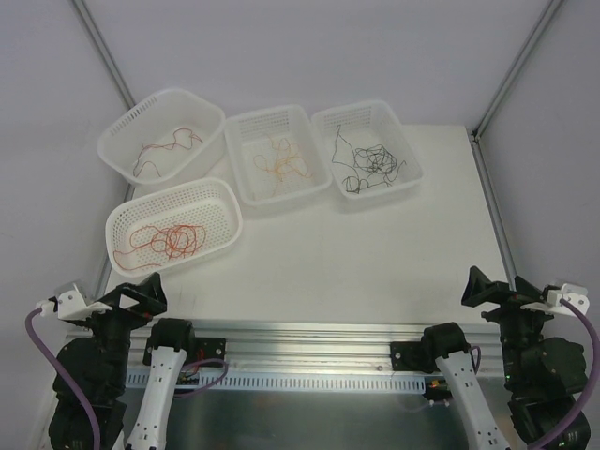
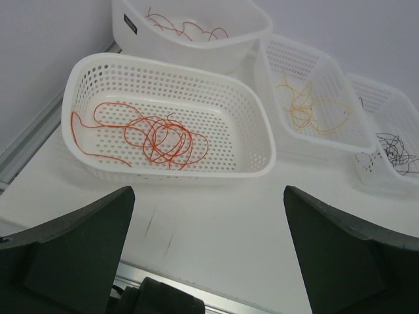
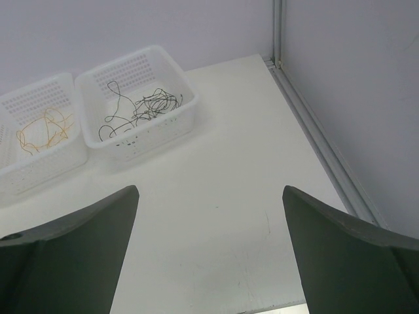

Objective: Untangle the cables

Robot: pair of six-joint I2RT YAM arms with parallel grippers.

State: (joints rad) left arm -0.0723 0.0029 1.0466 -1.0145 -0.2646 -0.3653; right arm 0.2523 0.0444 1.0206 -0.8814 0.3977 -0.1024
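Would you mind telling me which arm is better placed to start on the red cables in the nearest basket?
Probably the left. The red cables lie in the basket just ahead of the open left gripper, in plain sight in its wrist view. The right gripper, also open, sits far across the table.

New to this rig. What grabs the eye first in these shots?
Four white perforated baskets sit across the far left and middle of the table, each holding a loose snarl of thin wire in one colour. The red cables are nearest on the left, the dark red-brown cables behind them, the orange cables in the centre and the black cables on the right. The left tool and right tool stand open at the near edge, touching nothing.
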